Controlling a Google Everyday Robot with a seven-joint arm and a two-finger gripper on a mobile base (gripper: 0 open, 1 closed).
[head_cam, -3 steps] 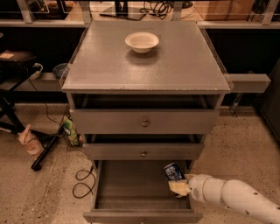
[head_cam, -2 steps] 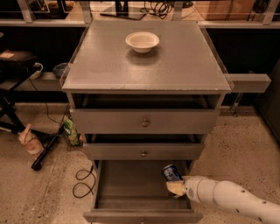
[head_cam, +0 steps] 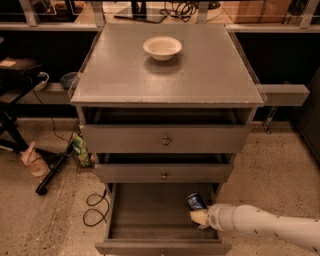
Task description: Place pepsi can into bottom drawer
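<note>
We take this for a lab or workshop test space rather than a home. The hard speckled floor [head_cam: 280, 165] has a loose black cable [head_cam: 95, 207] looping across it, and more cords [head_cam: 181, 9] sprawl on the bench behind. A plain grey cabinet [head_cam: 165, 80] stands out on the floor (with one white bowl [head_cam: 162, 47] on top). The white robot arm [head_cam: 265, 225] settles it: its gripper [head_cam: 199, 218] reaches into the open bottom drawer [head_cam: 150, 212], clasping the pepsi can [head_cam: 196, 201].
</note>
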